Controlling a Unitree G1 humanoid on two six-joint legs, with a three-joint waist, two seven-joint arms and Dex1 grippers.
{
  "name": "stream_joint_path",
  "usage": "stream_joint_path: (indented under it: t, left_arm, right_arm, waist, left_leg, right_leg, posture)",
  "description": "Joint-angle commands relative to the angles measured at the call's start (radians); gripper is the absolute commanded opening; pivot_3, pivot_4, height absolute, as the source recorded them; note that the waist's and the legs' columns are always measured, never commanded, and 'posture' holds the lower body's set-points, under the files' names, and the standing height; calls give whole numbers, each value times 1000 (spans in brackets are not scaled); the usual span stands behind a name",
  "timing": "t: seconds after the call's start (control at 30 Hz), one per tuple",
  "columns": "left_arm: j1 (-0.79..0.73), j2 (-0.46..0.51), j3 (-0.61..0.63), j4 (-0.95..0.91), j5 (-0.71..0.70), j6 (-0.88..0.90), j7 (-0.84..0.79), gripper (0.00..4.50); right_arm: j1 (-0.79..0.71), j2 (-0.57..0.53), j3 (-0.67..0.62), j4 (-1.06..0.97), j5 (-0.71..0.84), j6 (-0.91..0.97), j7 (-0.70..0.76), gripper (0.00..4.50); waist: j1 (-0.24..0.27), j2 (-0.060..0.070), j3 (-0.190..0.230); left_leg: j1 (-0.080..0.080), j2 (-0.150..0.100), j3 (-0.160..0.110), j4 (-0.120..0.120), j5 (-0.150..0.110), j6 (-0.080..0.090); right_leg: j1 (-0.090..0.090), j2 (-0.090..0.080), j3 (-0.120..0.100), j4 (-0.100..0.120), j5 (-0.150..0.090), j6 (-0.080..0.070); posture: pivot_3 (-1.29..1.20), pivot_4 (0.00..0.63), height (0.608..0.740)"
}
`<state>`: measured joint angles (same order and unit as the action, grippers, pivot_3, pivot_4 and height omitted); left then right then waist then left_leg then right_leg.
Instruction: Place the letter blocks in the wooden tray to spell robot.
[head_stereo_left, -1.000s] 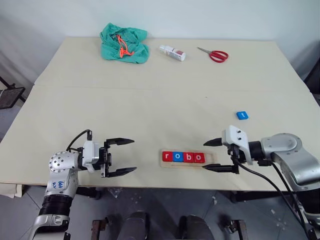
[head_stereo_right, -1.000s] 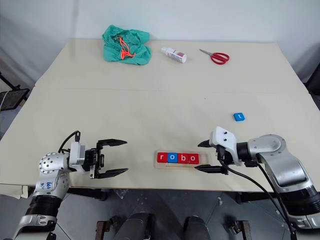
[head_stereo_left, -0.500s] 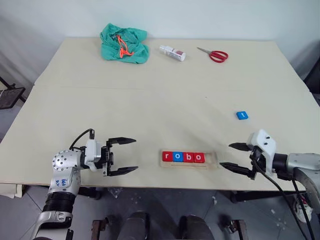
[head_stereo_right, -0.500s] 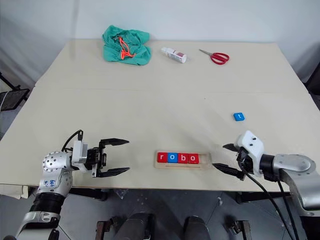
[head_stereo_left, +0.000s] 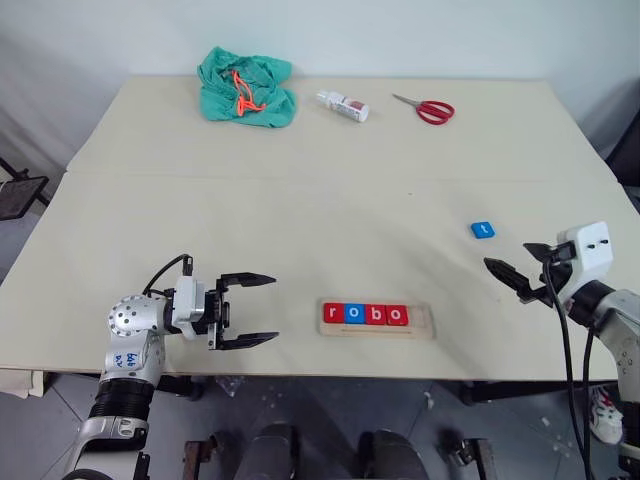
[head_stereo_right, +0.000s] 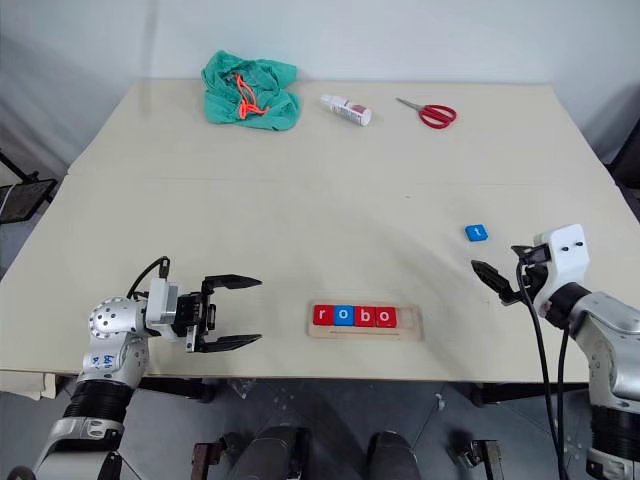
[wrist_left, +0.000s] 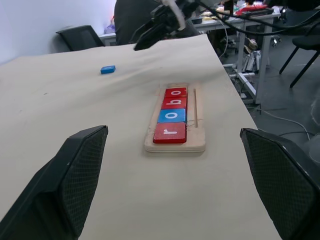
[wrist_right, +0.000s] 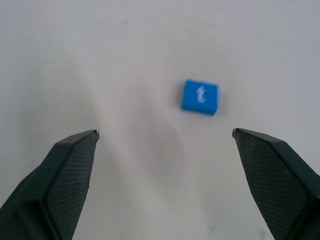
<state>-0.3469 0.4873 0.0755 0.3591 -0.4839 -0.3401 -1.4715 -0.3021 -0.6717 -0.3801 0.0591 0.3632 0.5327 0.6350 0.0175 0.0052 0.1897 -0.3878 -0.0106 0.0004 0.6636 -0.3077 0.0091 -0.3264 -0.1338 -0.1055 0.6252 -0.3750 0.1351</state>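
The wooden tray (head_stereo_left: 424, 321) lies near the table's front edge. Several letter blocks stand in it side by side: red r (head_stereo_left: 333, 313), blue o (head_stereo_left: 354, 313), red b (head_stereo_left: 376, 314), red o (head_stereo_left: 397, 315). The tray's right end is bare. A blue t block (head_stereo_left: 482, 229) lies flat on the table, right of the tray and farther back. My right gripper (head_stereo_left: 508, 255) hovers open just short of it, a little to its right; the right wrist view has the t block (wrist_right: 200, 97) ahead between the fingers (wrist_right: 65, 170). My left gripper (head_stereo_left: 272, 308) is open and empty, left of the tray, pointing at it.
At the table's far edge lie a green cloth (head_stereo_left: 245, 88) with an orange cord, a small white bottle (head_stereo_left: 344, 104) and red-handled scissors (head_stereo_left: 428, 109). A seam (head_stereo_left: 300, 178) crosses the tabletop. The table's right edge runs close to my right arm.
My right gripper has swung away from the tray's right end, out to the right and farther back, turning to point at the t block. The left gripper has stayed put.
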Motion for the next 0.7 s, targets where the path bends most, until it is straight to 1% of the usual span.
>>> stream_joint_path:
  t: [0.03, 0.23, 0.33, 0.43, 0.57, 0.67, 0.7]
  left_arm:
    - [-14, 0, -4, -17, 0, -2, 0, 4500]
    - [0, 3, -4, -43, -5, 5, 11, 4500]
    - [23, 11, 1, -69, -7, 11, 23, 4500]
    - [36, 17, 6, -85, -7, 17, 34, 4500]
    - [53, 23, 11, -100, -9, 20, 46, 4500]
    - [63, 26, 14, -110, -10, 21, 53, 4500]
    - [64, 27, 15, -111, -11, 22, 54, 4500]
  right_arm:
    - [-110, 31, 40, 142, -41, -78, -52, 4474]
    - [-288, 66, 99, 422, -99, -208, -74, 4474]
    - [-387, 85, 126, 601, -143, -281, -105, 4474]
    - [-430, 91, 150, 698, -170, -317, -101, 4474]
    - [-452, 104, 186, 786, -205, -363, -95, 4474]
    - [-439, 110, 189, 782, -201, -372, -92, 3871]
    - [-437, 110, 187, 778, -199, -371, -93, 3550]
  waist:
    - [-6, 0, 0]
    - [-17, 0, 0]
    - [-24, 0, 0]
    - [-26, 0, 0]
    - [-27, 0, 0]
    - [-27, 0, 0]
    - [-28, 0, 0]
  left_leg:
    - [0, 0, 0, 0, 0, 0]
    - [-1, 0, -1, -1, 0, 0]
    - [-1, 0, -1, -2, 0, 0]
    - [0, 1, -1, -2, 0, 0]
    - [-1, 0, -1, -2, 0, 0]
    - [0, 1, -1, -1, 0, 0]
    - [0, 1, -1, -1, 0, 0]
  right_leg:
    - [0, 0, 0, 0, 0, 0]
    - [-1, 0, -1, 1, 0, 0]
    - [-1, 0, -1, 1, 0, 0]
    - [-1, 0, -1, 1, 0, 0]
    - [-1, 0, 0, 1, 0, 0]
    - [-1, 0, 0, 1, 0, 0]
    - [-1, 0, 0, 1, 0, 0]
  posture:
    - [0, 150, 740]
    - [0, 150, 740]
    - [0, 150, 740]
    - [0, 150, 740]
    - [0, 150, 740]
    - [0, 150, 740]
    - [0, 150, 740]
